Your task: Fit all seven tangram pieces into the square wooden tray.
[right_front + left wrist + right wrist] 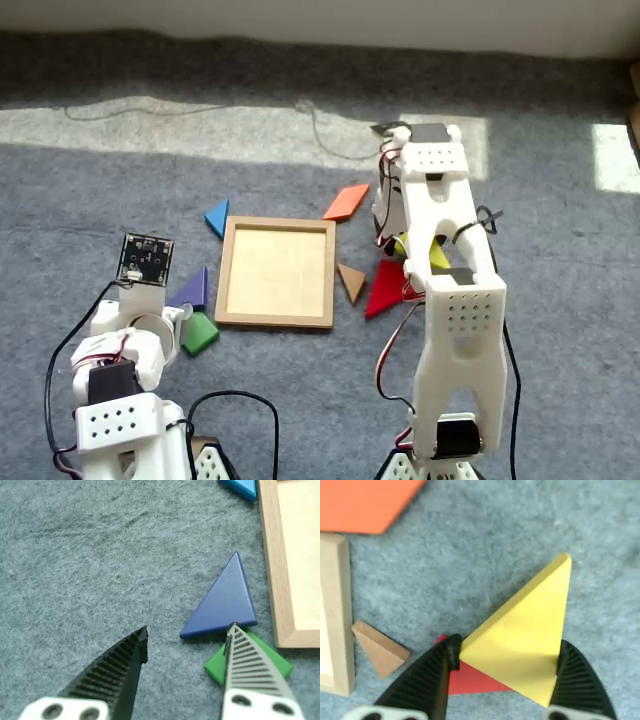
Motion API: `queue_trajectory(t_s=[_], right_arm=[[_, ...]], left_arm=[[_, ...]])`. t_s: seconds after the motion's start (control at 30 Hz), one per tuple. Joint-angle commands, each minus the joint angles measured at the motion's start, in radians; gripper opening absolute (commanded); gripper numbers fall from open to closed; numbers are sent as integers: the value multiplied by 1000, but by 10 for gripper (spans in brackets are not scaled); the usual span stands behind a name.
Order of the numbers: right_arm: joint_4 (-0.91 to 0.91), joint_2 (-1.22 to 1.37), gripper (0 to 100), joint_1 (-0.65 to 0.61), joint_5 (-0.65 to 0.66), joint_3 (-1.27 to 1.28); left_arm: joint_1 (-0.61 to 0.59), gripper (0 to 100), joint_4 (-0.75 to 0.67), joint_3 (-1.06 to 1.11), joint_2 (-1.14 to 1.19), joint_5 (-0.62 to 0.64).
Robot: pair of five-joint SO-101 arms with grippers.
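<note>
The square wooden tray (pixel 276 321) lies flat on the grey, carpet-like tabletop (pixel 120 190) between the two arms, with the pieces scattered around its outside. The right tool (pixel 507 647) is clenched on the large yellow wooden triangle (pixel 530 620), with a finger on either side. This triangle overlaps the large red triangle (pixel 470 681) lying under it. Just beside that tool, toward the tray, lies the small brown triangle (pixel 380 652), close to the tray's rim but apart from it. Farther ahead of the tool lies the orange parallelogram (pixel 365 502), near a corner of the tray.

On the tray's other side, the left tool (pixel 188 629) stands released, its fingers wide apart. Its pale finger (pixel 250 670) lies over the green square (pixel 217 666), with the tip at the edge of the dark blue triangle (pixel 225 602), which lies just beside the tray. Well ahead of this tool lies the small light blue triangle (pixel 240 485).
</note>
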Motion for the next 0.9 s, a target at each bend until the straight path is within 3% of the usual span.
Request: queue_trajectory(t_s=[0.0,0.23,0.63,0.87], right_arm=[[50,-140,207,-22,2,-16],[82,-298,206,-114,-89,5],[77,-659,206,-332,-222,337],[-84,-670,206,-441,-422,463]], left_arm=[[12,260,0,-15,-13,6],[12,260,0,-15,-13,6],[12,260,0,-15,-13,6],[12,259,-23,1,-13,6]])
